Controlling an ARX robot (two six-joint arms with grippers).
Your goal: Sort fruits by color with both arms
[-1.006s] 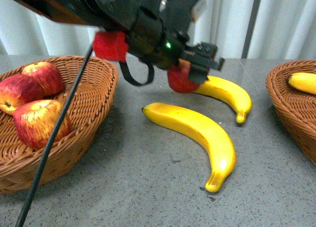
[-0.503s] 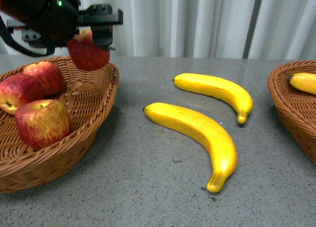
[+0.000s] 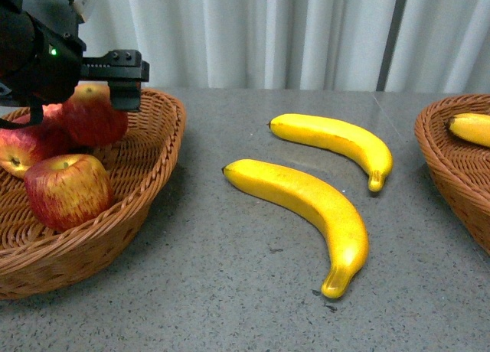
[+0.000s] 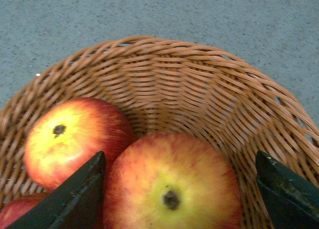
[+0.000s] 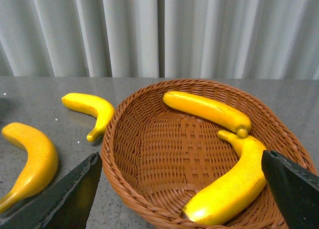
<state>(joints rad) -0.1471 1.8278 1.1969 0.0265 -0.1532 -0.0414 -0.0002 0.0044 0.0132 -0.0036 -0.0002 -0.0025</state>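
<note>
The left end effector (image 4: 179,159) hangs inside the apple basket (image 3: 153,176), its two black fingers (image 4: 75,199) spread apart with a red-and-yellow apple (image 3: 90,118) between them. One finger stands clear of the fruit. The other is close against it, and I cannot tell whether it touches. That apple is high in the basket, stem end up, pressed against a second apple (image 4: 70,139). A streaked apple (image 3: 67,190) lies nearer the basket's front wall, and another red one (image 3: 21,147) is deeper in, partly hidden by the arm.

Outside the apple basket, on the grey table (image 3: 230,291), two bananas lie loose: a large one (image 3: 306,206) nearer that basket and a smaller one (image 3: 337,141) just beyond it, the two apart. Well away from the apple basket, past both bananas, stands a second wicker basket (image 5: 149,154) holding two more bananas, one (image 5: 207,109) by its far wall and one (image 5: 237,181) along its side. The right end effector (image 5: 179,157) hovers there, fingers wide apart and gripping nothing.
</note>
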